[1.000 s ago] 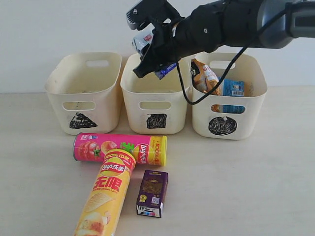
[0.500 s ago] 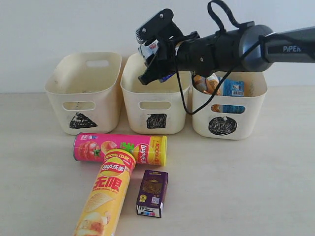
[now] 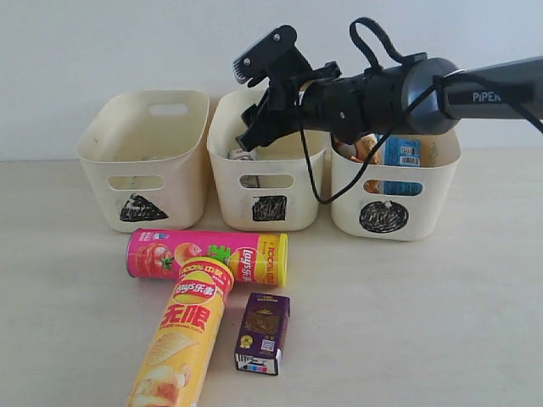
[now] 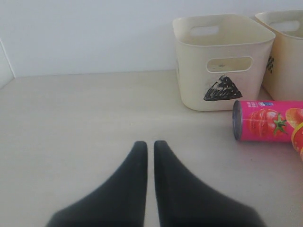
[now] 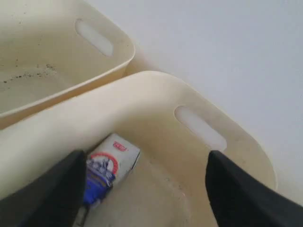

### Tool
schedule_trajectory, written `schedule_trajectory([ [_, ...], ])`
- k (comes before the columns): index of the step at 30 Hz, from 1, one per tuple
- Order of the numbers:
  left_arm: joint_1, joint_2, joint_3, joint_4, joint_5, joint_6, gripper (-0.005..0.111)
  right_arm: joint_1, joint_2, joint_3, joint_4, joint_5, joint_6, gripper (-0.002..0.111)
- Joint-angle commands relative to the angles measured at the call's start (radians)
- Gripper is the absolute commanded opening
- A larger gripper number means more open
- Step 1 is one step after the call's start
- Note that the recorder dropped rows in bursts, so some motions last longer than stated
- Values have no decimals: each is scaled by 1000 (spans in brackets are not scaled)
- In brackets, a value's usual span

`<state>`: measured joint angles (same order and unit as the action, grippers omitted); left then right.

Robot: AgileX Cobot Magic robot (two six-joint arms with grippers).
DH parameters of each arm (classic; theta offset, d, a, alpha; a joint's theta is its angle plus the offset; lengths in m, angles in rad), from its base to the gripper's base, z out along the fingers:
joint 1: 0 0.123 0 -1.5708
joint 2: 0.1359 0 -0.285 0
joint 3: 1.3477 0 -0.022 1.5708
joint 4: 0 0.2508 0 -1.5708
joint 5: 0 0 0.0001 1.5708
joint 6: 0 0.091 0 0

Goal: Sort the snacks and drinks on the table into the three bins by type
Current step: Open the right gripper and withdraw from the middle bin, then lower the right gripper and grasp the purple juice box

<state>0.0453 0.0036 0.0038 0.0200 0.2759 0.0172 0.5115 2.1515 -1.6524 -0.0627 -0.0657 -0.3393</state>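
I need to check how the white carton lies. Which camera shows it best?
The right wrist view: the white carton lies inside the middle bin, printed face showing. The exterior view shows only a sliver behind the rim; the left wrist view, none.

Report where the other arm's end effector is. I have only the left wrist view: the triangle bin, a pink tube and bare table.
Observer: The right end effector hangs open above the middle bin, the one marked with a black square.
Operator: Check whether it is carrying anything.
Observer: Nothing sits between its fingers. A white carton lies inside that bin, below it.
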Motion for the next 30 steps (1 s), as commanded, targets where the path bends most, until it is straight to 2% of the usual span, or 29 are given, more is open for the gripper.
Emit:
schedule_trajectory([
  [1,-7,-4,-4,-4,-6,-9,4,-5,-64,-5,5,115,-3,64],
  [5,-7,-4,-4,-4,-6,-9,4,-3,-123,-5,5,265,-3,52],
  [12,-7,-4,-4,-4,-6,-9,4,-3,-230,-5,13,547,-1,8],
  [14,-7,-4,-4,-4,-6,-9,4,-3,-250,-5,29,616,1,0],
  [24,-7,-4,-4,-4,-6,-9,4,10,-297,28,102,994,-17,0],
  [27,-7,-4,-4,-4,-6,-9,4,58,-339,125,105,969,22,0],
  [30,-7,-4,-4,-4,-6,-9,4,125,-365,222,105,940,153,0],
])
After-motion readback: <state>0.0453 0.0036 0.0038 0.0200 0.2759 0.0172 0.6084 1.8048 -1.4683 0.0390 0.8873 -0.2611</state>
